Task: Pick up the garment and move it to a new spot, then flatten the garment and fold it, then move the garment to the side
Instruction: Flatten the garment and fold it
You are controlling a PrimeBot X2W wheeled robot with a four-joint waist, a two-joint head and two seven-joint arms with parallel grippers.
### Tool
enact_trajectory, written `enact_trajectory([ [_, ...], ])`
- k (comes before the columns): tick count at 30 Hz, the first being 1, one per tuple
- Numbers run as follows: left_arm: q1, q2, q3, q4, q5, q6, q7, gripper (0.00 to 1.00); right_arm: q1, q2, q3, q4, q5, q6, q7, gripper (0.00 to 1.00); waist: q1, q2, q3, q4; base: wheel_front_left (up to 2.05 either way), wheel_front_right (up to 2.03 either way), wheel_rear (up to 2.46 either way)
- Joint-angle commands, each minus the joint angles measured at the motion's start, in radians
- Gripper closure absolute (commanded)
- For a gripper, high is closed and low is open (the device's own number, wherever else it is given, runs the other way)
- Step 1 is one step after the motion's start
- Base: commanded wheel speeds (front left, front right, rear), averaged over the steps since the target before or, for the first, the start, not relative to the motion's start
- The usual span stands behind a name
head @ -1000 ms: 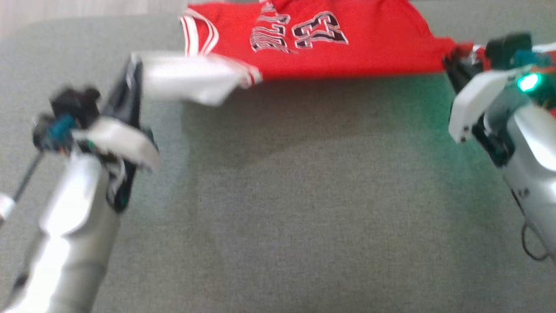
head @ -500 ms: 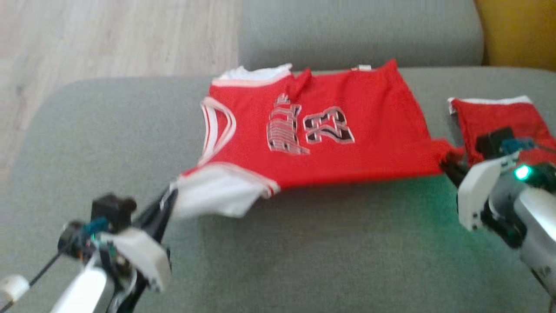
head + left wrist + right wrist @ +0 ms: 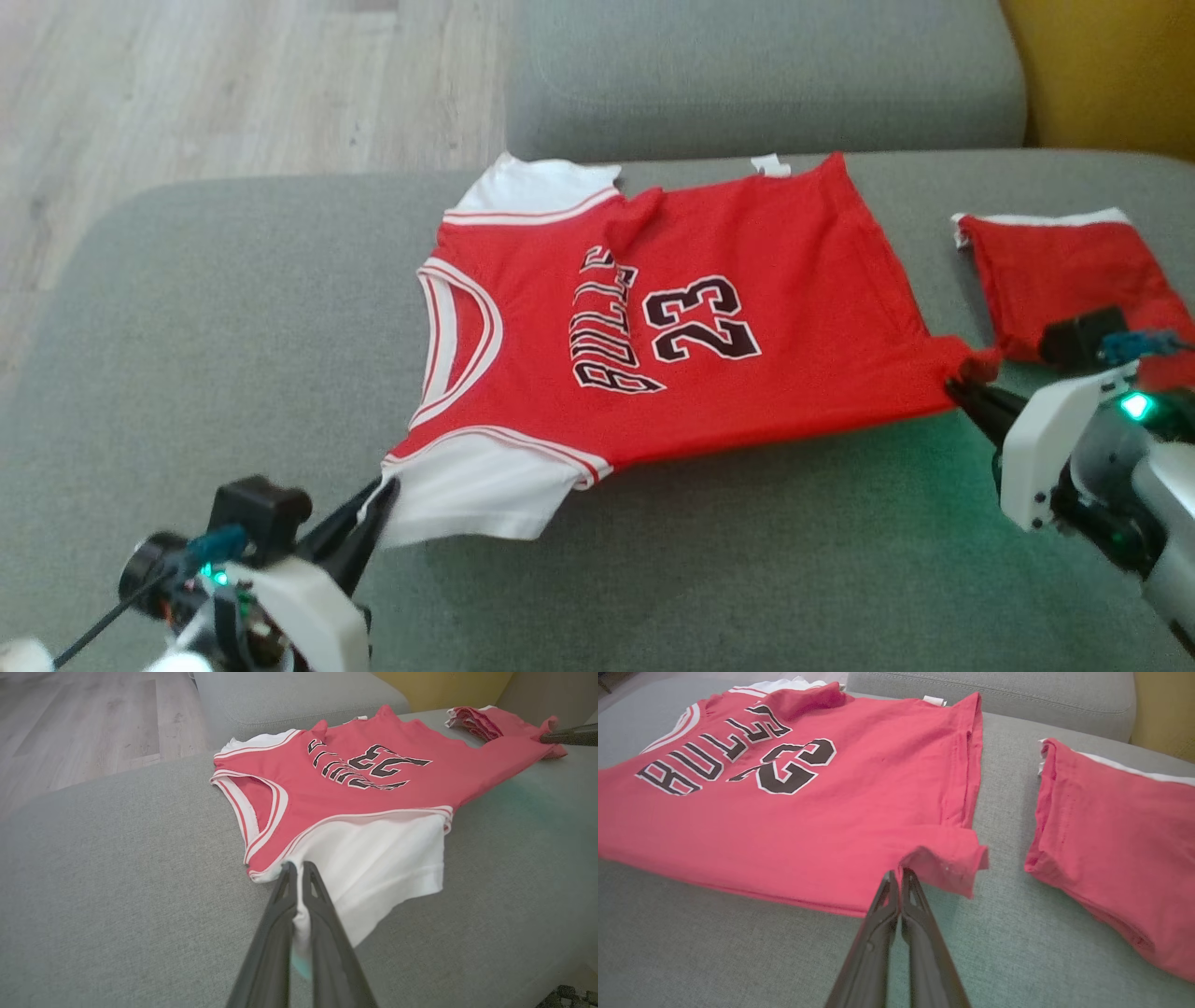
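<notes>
**Both tools pinch the jersey spread on the sofa seat**

The left tool (image 3: 383, 493) is clamped on the edge of the white sleeve (image 3: 467, 495) at the near left. Its wrist view shows white cloth squeezed between the two dark fingers. The right tool (image 3: 960, 390) is closed tight on the near right hem corner (image 3: 966, 357), which puckers into a small peak at the tips.

Between them the jersey (image 3: 803, 308) lies front up on the grey sofa seat (image 3: 233, 327), collar to the left and hem to the right. It is mostly flat, with a small fold bunched at the far shoulder. The near edge runs fairly straight between the two grips. To its right, not touching it, sits a folded red garment (image 3: 1055, 271).

The jersey looks thin, light and limp. It will likely sag between holds and drag on the rough upholstery, so both sides need an even pull. Stitched corners and hems look like the surest places to grip, while a pinch in the open middle would probably gather both layers.
</notes>
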Motion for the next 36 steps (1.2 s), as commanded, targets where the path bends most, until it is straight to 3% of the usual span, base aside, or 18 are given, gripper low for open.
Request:
enact_trajectory([
  [1, -0.101, 0.032, 0.038, -0.018, 0.024, 0.006, 0.003, 1.00, -0.016, -0.027, -0.032, -0.042, -0.019, -0.001, 0.010, 1.00, 0.0000, -0.0001, 0.027, -0.010, 0.00, 0.00, 0.00],
  [6, -0.217, 0.023, 0.021, 0.064, 0.063, -0.007, 0.026, 1.00, -0.051, 0.003, -0.098, -0.073, -0.070, -0.001, 0.047, 1.00, 0.0000, -0.0001, 0.082, -0.018, 0.00, 0.00, 0.00],
  [13, -0.434, -0.003, -0.026, 0.243, 0.109, -0.069, 0.081, 1.00, -0.146, 0.078, -0.158, -0.029, -0.160, -0.001, 0.092, 1.00, 0.0000, -0.0001, 0.167, -0.022, 0.00, 0.00, 0.00],
  [26, -0.728, -0.079, -0.140, 0.544, 0.197, -0.127, 0.056, 0.97, -0.311, 0.158, -0.141, 0.116, -0.238, -0.001, 0.081, 1.00, 0.0000, -0.0001, 0.277, -0.014, 0.00, 0.00, 0.00],
  [27, -0.744, -0.086, -0.146, 0.567, 0.204, -0.128, 0.045, 0.19, -0.319, 0.158, -0.137, 0.130, -0.241, -0.001, 0.079, 1.00, 0.0000, -0.0001, 0.281, -0.013, 0.00, 0.00, 0.00],
  [28, -0.759, -0.095, -0.150, 0.588, 0.210, -0.128, 0.031, 0.00, -0.326, 0.159, -0.133, 0.142, -0.247, -0.001, 0.072, 0.79, 0.0000, -0.0001, 0.284, -0.012, 0.00, 0.00, 0.00],
  [29, -0.773, -0.107, -0.149, 0.605, 0.214, -0.125, 0.009, 0.00, -0.335, 0.162, -0.136, 0.152, -0.248, -0.001, 0.056, 0.00, 0.0000, -0.0001, 0.288, -0.012, 0.00, 0.00, 0.00],
  [32, -0.807, -0.142, -0.134, 0.644, 0.225, -0.087, -0.079, 0.00, -0.357, 0.179, -0.165, 0.180, -0.235, -0.001, 0.000, 0.00, 0.0000, -0.0001, 0.292, -0.012, 0.00, 0.00, 0.00],
  [36, -0.834, -0.182, -0.085, 0.664, 0.239, 0.006, -0.254, 0.00, -0.386, 0.201, -0.227, 0.195, -0.219, -0.001, -0.108, 0.00, 0.0000, -0.0001, 0.280, -0.016, 0.00, 0.00, 0.00],
])
